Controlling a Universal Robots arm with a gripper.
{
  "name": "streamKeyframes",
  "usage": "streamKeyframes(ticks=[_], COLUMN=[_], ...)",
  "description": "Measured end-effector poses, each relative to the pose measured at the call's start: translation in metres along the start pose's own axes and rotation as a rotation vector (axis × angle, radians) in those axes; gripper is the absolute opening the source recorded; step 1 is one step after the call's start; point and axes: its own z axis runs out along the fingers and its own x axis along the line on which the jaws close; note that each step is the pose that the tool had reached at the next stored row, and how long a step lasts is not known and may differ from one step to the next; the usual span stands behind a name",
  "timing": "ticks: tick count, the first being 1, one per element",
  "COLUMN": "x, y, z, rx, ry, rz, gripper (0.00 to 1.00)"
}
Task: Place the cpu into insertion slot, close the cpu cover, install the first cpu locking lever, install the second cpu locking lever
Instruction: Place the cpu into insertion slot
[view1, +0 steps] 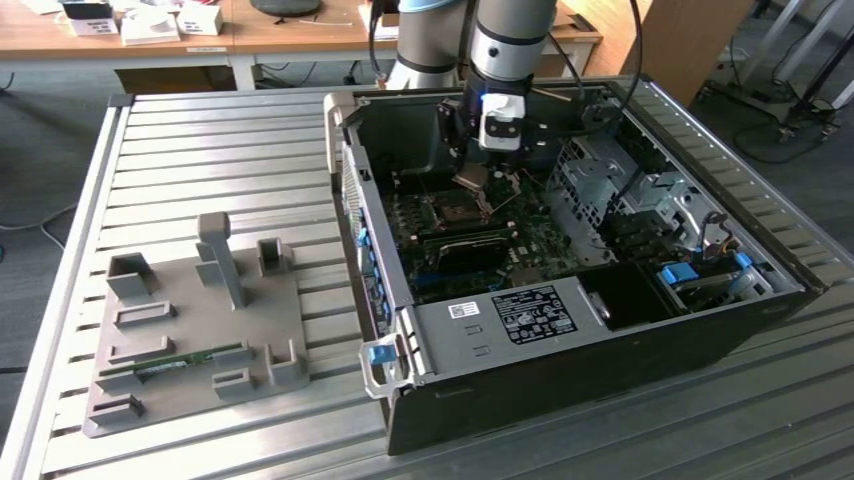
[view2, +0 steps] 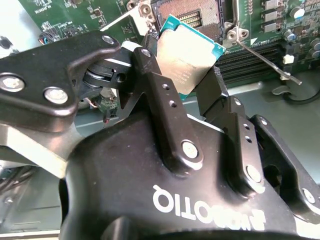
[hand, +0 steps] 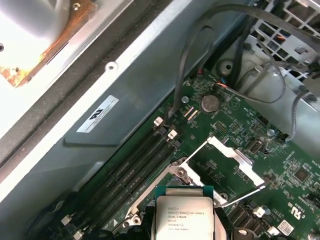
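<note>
While the black metal gripper (view2: 182, 75) hung inside the dark computer case (view1: 561, 370), its two fingers were shut partway, pinching the cpu (view2: 190, 50) by two opposite edges. It was a small, flat, nearly square chip — smooth silvery face up toward the wrist, a thin teal rim around it. It was over the open socket (view2: 192, 12) on the bumpy green board (hand: 280, 165). Nearby the cpu cover (hand: 235, 155), a thin shiny frame, stood flipped open, and a skinny wire locking lever (view2: 265, 60) stuck out.
</note>
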Motion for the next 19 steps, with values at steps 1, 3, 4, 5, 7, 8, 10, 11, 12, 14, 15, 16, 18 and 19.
streamKeyframes(ticks=[1,3,4,5,7,8,10,11,12,14,15,16,18,19], x=[0.0000,0.0000,0.0000,0.0000,0.0000,0.0000,0.0000,-0.0001,0.0000,0.0000,-0.0001,-0.0001,-0.0001,-0.0001], y=[0.0000,0.0000,0.0000,-0.0001,0.0000,-0.0001,-0.0001,-0.0001,-0.0001,-0.0002,-0.0002,-0.0002,-0.0002,-0.0002], z=[0.0001,0.0002,0.0003,0.0004,0.0007,0.0008,0.0011,0.0013,0.0015,0.0018,0.0020,0.0021,0.0025,0.0027], rx=[-0.0002,-0.0008,-0.0010,-0.0013,-0.0019,-0.0021,-0.0027,-0.0030,-0.0034,-0.0041,-0.0044,-0.0047,-0.0054,-0.0057], ry=[-0.0012,-0.0037,-0.0048,-0.0060,-0.0089,-0.0103,-0.0131,-0.0145,-0.0160,-0.0189,-0.0204,-0.0219,-0.0249,-0.0265], rz=[0.014,0.042,0.054,0.067,0.098,0.114,0.145,0.161,0.177,0.210,0.227,0.243,0.277,0.294], gripper=[0.54,0.54,0.54,0.54,0.54,0.54,0.54,0.54,0.54,0.54,0.54,0.54,0.54,0.54])
